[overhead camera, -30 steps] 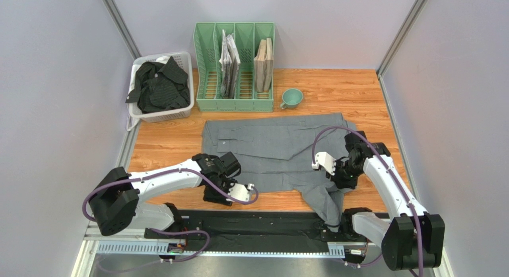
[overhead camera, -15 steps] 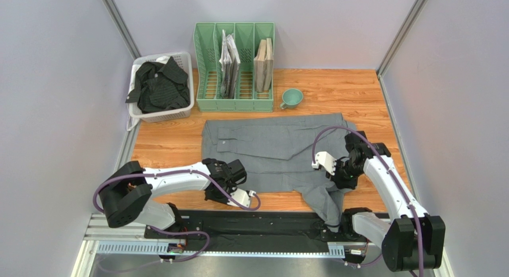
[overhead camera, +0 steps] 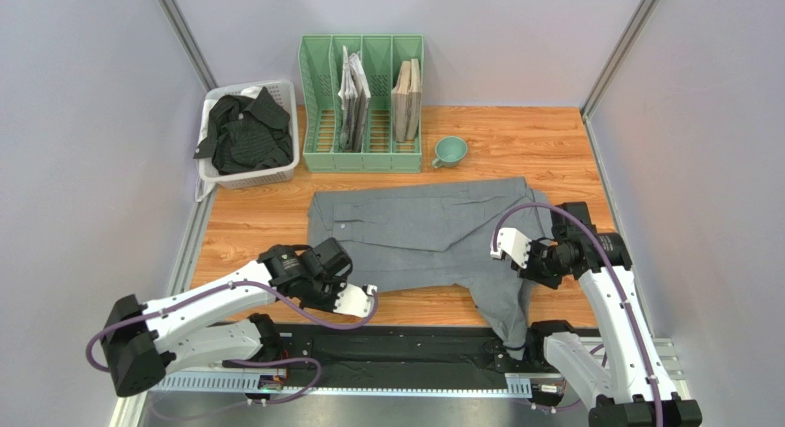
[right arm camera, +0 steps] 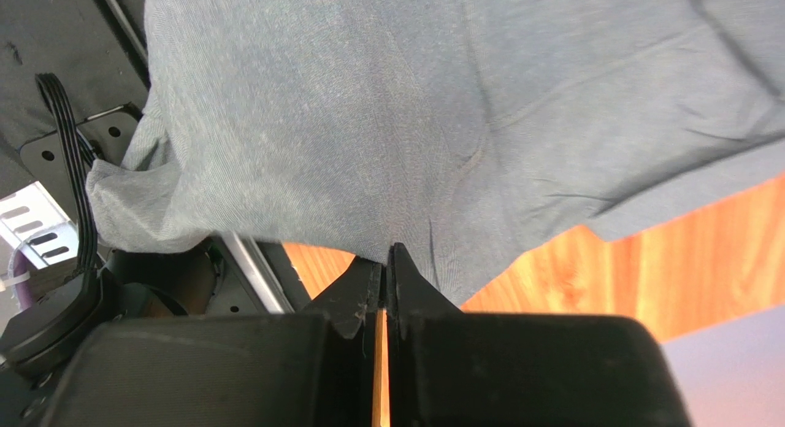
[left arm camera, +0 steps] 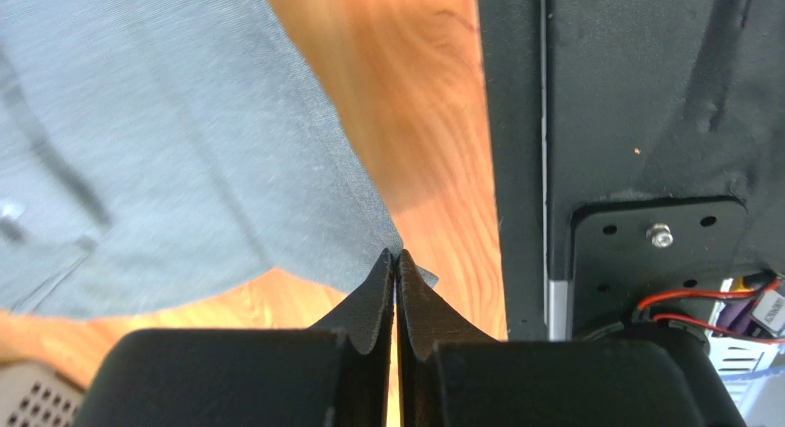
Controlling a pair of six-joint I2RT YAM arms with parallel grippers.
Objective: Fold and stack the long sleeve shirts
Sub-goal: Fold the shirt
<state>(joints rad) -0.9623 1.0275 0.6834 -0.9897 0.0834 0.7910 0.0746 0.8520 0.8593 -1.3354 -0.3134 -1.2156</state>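
Top view: grey shirt [overhead camera: 424, 229] lies spread flat mid-counter [overhead camera: 516, 142], one sleeve trailing over the near edge at 6 o'clock. The black shirt [overhead camera: 244, 132] sits crumpled in a white basket [overhead camera: 276, 85] at 10 o'clock. A green rack [overhead camera: 318, 96] holding papers stands at 12 o'clock, with a teal cup [overhead camera: 451, 151] just to its 3 o'clock side. The left claw [overhead camera: 333, 261] is at the grey shirt's 8 o'clock corner and the right claw [overhead camera: 542, 264] at its 4 o'clock edge. This view doesn't show whether either one is gripping.

Left wrist view: this one settles it. The left claw [left arm camera: 396, 261] has its fingers pressed together, with the tip of the grey shirt's [left arm camera: 166, 151] corner pinched between them. Bare counter wood [left arm camera: 405, 105] runs beside the hem. A black base plate [left arm camera: 645, 96] with a screw and red wires lies at 3 o'clock.

Right wrist view: the right claw [right arm camera: 385, 257] has its fingers together, nipping the cloth edge. The grey shirt [right arm camera: 415, 105] fills the upper frame and drapes down at 9 o'clock over the base hardware and a black cable [right arm camera: 78, 215]. Counter wood [right arm camera: 682, 252] shows at 4 o'clock.
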